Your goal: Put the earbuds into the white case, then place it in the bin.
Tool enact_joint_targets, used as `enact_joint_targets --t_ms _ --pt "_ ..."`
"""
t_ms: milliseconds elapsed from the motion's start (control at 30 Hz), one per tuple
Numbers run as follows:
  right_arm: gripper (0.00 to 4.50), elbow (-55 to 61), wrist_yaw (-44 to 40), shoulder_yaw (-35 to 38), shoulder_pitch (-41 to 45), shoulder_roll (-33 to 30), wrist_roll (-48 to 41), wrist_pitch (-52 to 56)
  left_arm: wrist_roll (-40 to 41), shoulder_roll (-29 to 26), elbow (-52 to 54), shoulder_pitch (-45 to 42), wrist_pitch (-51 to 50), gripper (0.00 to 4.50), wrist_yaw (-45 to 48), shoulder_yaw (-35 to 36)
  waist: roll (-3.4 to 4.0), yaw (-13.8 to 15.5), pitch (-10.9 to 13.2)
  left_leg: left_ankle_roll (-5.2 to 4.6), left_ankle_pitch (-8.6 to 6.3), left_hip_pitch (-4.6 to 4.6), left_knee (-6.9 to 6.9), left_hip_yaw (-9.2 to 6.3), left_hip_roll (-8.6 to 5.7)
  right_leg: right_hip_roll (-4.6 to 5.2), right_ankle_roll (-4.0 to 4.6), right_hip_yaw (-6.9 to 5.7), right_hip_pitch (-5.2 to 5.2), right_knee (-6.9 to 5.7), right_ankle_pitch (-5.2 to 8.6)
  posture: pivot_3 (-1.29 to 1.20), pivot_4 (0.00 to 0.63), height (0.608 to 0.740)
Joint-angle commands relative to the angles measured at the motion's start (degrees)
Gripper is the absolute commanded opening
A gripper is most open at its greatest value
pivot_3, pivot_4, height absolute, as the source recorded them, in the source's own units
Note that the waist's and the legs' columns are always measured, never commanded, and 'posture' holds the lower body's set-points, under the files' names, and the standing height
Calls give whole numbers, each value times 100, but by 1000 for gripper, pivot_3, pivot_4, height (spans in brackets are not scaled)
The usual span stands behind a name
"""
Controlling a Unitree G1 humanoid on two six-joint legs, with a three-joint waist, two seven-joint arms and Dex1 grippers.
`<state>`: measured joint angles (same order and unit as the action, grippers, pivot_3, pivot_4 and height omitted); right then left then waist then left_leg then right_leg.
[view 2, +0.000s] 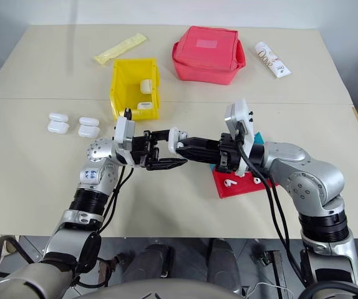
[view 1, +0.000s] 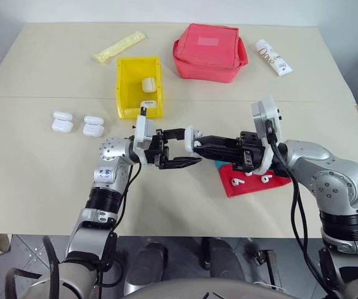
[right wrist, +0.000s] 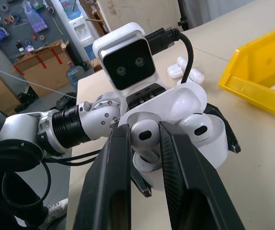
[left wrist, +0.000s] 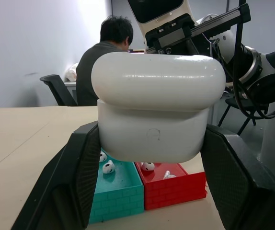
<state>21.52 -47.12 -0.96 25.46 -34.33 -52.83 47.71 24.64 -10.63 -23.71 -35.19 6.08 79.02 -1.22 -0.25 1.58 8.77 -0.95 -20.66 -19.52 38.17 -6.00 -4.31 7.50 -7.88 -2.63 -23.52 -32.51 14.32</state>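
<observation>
My left gripper (left wrist: 152, 133) is shut on the white case (left wrist: 156, 110), held above the table in front of me with its lid (right wrist: 185, 98) open. My right gripper (right wrist: 144, 133) faces it, shut on one earbud (right wrist: 143, 135) at the case's mouth. A second earbud (right wrist: 198, 125) sits in the case. More earbuds (view 1: 236, 182) lie in the red tray (view 1: 254, 185) under my right wrist. The yellow bin (view 1: 121, 87) stands behind the left gripper with two white cases (view 1: 148, 83) in it.
Two closed white cases (view 1: 62, 121) (view 1: 93, 126) lie left of the bin. A teal tray (left wrist: 118, 187) with earbuds adjoins the red one. At the back are a pink-red pouch (view 1: 207, 53), a white tube (view 1: 274, 57) and a yellow packet (view 1: 120, 47). A person (left wrist: 101, 62) sits beyond the table.
</observation>
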Motion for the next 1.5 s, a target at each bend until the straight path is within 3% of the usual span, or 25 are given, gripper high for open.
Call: enact_joint_targets --t_ms 33,467,533,767,1500 --pt "477 -145 312 -187 -274 -219 419 321 337 146 548 -182 227 2772 123 40 0 -2 0 0 0 0 0 0 0 0 0 0 0 0 0 0 150 740" --pt "477 36 407 -100 -242 -185 262 326 304 125 570 -122 117 2772 85 -2 0 -3 0 0 0 0 -1 0 0 -1 0 0 0 1 0 0 150 740" --pt "1242 45 404 -88 -226 -183 240 332 307 114 581 -108 105 2772 88 -1 0 -3 0 0 0 0 -1 0 0 -1 0 0 0 1 0 0 150 740" --pt "3209 176 391 20 -194 -145 131 301 298 87 568 -101 100 2772 43 -15 0 1 0 -1 0 0 -1 0 0 0 0 0 1 1 0 0 150 740" --pt "3209 689 490 756 -165 -752 -202 637 -69 -307 384 -198 7 2772 -130 -36 0 7 0 -1 0 -1 -1 0 1 0 0 0 0 3 0 0 150 740"
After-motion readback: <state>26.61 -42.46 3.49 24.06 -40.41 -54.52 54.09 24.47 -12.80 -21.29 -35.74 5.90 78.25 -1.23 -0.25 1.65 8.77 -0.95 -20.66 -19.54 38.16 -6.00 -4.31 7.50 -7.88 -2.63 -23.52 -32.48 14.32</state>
